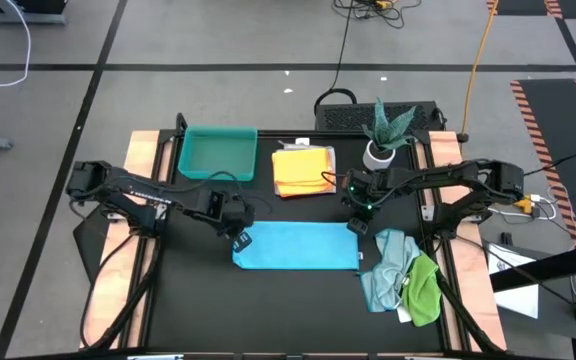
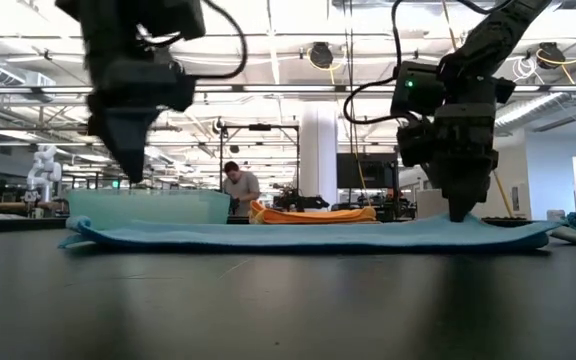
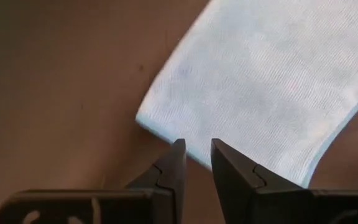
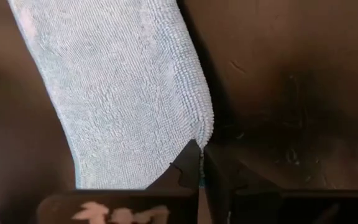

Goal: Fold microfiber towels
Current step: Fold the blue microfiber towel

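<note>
A bright blue towel [image 1: 296, 246] lies flat on the black table as a long rectangle; it also shows in the low view [image 2: 308, 233]. My left gripper [image 3: 196, 154] hovers over its far left corner [image 3: 160, 121], fingers a little apart, clear of the cloth [image 2: 128, 170]. My right gripper [image 4: 201, 149] is shut at the towel's far right corner. A folded yellow-orange towel [image 1: 303, 170] rests on the table behind the blue one. Pale blue [image 1: 383, 268] and green [image 1: 423, 290] towels lie crumpled in a heap at the right. My right gripper pinches the blue towel's far right corner [image 4: 194, 138] between its two fingertips. The fingers come slanting down from the far right [image 2: 460, 205]. The towel lies flat on the table; one layer or several, I cannot tell.
A teal tray [image 1: 218, 152] stands at the far left and a potted plant [image 1: 383, 135] at the far right. Bare black table stretches in front of the blue towel. A person [image 2: 238, 190] stands far off in the room behind.
</note>
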